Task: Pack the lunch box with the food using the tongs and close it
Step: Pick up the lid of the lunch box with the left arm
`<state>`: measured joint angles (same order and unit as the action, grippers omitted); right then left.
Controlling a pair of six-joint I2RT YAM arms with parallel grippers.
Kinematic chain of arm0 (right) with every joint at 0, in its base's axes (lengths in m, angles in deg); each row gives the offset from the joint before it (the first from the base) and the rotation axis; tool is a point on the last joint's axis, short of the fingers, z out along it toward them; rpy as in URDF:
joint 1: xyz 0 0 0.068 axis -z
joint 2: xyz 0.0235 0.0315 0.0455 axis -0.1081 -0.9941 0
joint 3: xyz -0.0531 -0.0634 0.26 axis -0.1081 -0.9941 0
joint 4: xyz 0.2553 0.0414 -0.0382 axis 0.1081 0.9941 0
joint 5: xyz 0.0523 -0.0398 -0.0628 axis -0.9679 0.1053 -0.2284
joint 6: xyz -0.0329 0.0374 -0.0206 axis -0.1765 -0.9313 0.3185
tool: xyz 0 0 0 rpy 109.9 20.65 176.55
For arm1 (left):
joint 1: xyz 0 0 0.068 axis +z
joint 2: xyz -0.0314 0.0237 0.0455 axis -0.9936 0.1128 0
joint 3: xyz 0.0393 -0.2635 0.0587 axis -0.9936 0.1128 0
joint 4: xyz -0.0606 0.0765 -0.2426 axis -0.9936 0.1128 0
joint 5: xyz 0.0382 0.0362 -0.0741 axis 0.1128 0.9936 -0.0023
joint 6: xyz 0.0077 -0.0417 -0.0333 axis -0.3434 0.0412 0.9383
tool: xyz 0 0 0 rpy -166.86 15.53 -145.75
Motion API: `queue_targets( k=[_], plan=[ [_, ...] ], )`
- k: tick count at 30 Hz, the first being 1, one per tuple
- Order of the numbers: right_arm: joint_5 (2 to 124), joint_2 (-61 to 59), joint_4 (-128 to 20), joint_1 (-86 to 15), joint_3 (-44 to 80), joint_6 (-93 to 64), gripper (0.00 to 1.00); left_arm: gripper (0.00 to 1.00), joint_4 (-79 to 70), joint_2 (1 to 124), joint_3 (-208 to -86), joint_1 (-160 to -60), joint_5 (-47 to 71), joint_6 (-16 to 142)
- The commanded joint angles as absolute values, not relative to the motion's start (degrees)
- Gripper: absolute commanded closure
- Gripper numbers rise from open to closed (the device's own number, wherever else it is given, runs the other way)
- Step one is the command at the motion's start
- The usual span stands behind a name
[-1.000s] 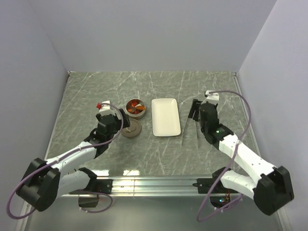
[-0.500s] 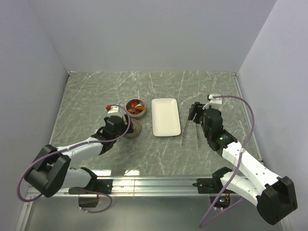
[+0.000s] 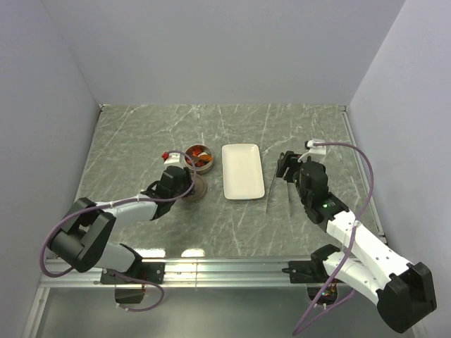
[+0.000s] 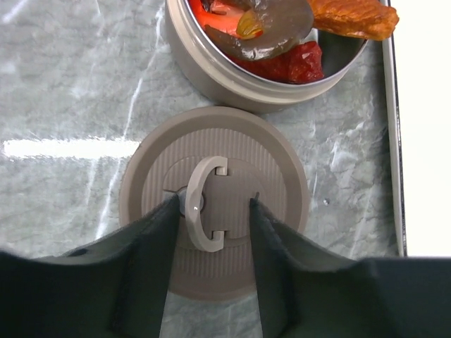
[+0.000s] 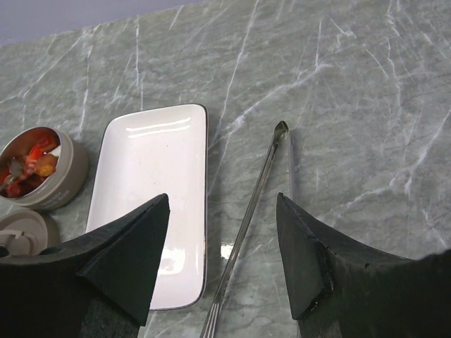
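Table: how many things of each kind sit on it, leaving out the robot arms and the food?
Tin: 1
Lid: 1
Plate: 1
Tongs: 1
Total: 4

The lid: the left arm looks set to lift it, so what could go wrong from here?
1. The left gripper straddles the small curved handle of the lid off-centre, one finger touching it and the other apart, so the grip may slip or tilt the lid.
2. An orange food piece pokes over the rim of the lunch box, so the lid might not seat flat.
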<state>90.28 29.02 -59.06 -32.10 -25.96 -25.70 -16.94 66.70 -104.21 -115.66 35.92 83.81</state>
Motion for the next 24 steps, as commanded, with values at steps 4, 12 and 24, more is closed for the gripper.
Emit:
queue_targets(
  k=[4, 12, 24],
  plan=[
    [90.1, 31.0, -61.2, -31.9, -26.7, -26.1, 0.31, 0.77, -16.5, 68.4, -106.8, -116.0, 34.9, 83.8],
    [89.9, 31.8, -61.4, -31.9, -27.1, -26.0, 0.31, 1.00, -11.9, 68.3, -108.8, -117.6, 40.8, 84.2],
    [89.3, 31.7, -61.5, -31.9, -27.2, -25.8, 0.31, 1.00, 1.6, 54.8, -113.0, -123.6, 54.2, 86.8]
  ],
)
